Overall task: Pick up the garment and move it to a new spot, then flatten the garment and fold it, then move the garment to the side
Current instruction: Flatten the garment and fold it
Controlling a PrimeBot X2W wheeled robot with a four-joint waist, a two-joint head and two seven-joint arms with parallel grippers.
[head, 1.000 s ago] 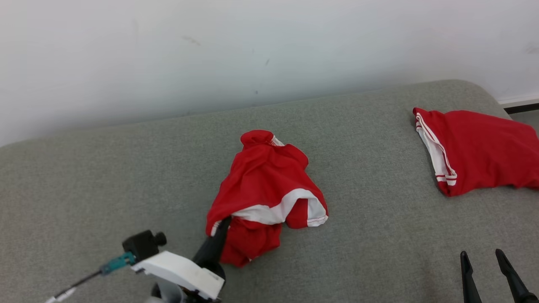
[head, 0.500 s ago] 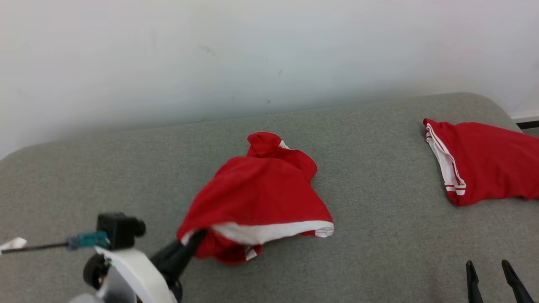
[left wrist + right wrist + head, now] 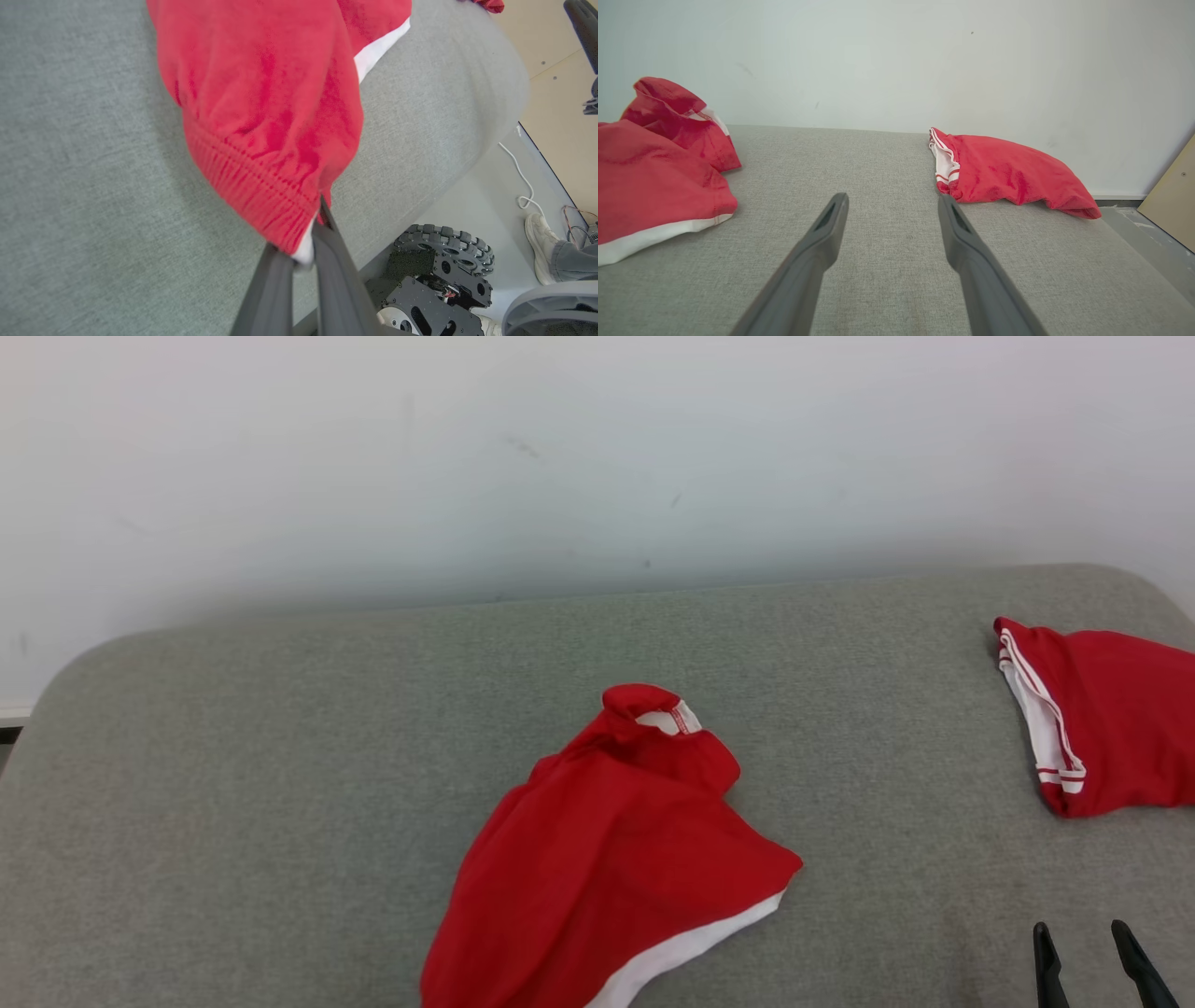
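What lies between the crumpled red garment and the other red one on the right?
Only bare grey cushion separates the crumpled garment from the other garment, clearest in the head view.

The shorts (image 3: 607, 859) at centre frame are red with a white hem band; the other pair (image 3: 1111, 719), right edge, red with white, red-striped trim; cushion (image 3: 280, 756) grey.

Two red garments (image 3: 607, 859) (image 3: 1120, 728), one grey cushion (image 3: 280, 756), two claws (image 3: 301, 240) (image 3: 1078, 929)
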